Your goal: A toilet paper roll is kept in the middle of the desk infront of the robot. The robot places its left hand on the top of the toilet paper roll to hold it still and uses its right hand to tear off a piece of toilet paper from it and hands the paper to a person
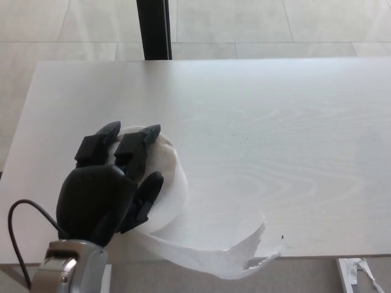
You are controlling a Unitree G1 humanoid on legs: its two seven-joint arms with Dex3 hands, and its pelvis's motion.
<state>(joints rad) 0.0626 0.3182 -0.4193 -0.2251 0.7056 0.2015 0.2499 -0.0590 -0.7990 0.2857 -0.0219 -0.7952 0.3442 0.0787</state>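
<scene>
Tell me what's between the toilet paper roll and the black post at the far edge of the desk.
Nothing: the head view shows only bare desk between the toilet paper roll and the black post.

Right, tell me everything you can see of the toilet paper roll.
The toilet paper roll is white, soft-looking paper, standing on end near the front left of the pale desk. The black left hand rests on its top, covering much of it, fingers reaching over the far edge. A loose tail unwinds from its base to the right, curling along the desk's front edge and ending in a ragged, torn-looking end. The core is hidden.
</scene>
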